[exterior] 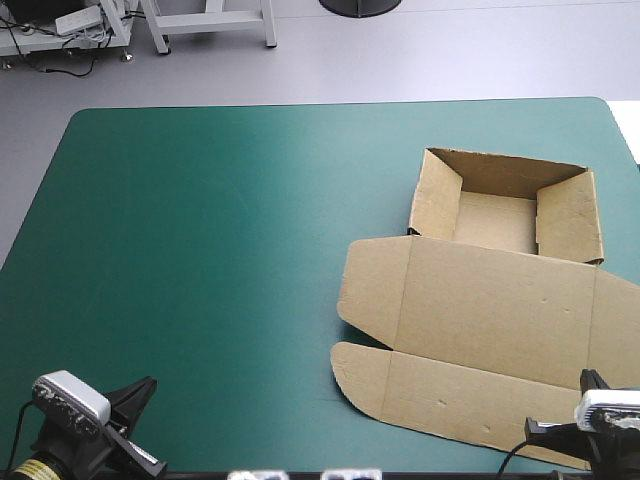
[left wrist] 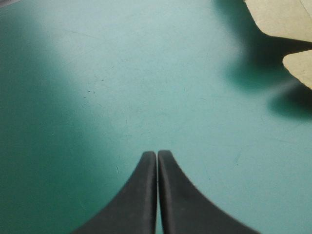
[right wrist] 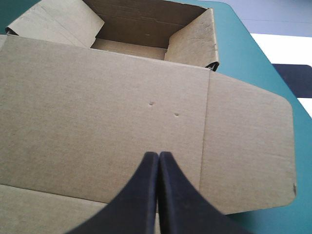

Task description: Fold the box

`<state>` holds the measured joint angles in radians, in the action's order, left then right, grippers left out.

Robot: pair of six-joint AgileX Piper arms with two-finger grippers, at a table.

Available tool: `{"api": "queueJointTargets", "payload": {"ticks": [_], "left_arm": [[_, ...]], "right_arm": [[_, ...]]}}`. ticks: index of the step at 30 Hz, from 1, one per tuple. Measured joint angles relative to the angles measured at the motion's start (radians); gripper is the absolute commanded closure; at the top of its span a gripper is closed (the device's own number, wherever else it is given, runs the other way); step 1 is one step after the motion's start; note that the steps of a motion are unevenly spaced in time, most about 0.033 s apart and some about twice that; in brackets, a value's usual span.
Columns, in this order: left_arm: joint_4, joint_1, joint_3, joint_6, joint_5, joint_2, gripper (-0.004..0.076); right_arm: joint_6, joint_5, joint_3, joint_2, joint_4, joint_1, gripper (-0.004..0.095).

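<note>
The box (exterior: 480, 300) lies on the right half of the teal-green desk (exterior: 200, 250). Its tray (exterior: 495, 218) is formed at the far side, walls raised, and the lid (right wrist: 107, 97) lies flat toward the near edge. The left jaws are pressed together over bare cover at the near left. The right jaws, also pressed together, hover over the lid. Only the flat lid looks unfolded.

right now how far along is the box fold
Done: the box has its walls raised into an open tray. In hand: nothing; the left gripper is shut over bare teal-green cover, the right gripper shut over the lid, gripping nothing. Remaining: the lid and its side flaps lie flat on the cover.
</note>
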<state>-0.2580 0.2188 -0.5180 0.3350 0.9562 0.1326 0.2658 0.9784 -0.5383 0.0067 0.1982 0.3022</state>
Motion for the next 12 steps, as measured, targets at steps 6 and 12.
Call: {"api": "queueJointTargets", "payload": {"ticks": [6,12], "left_arm": [[-0.003,0.000,0.031,0.004,-0.028,0.000,0.0729],[-0.004,0.000,0.034,0.004,-0.062,0.000,0.0729]], "right_arm": [[0.004,-0.041,0.054,0.000,0.031,0.000,0.0928],[0.007,-0.056,0.055,0.000,0.033,0.000,0.0928]]}}
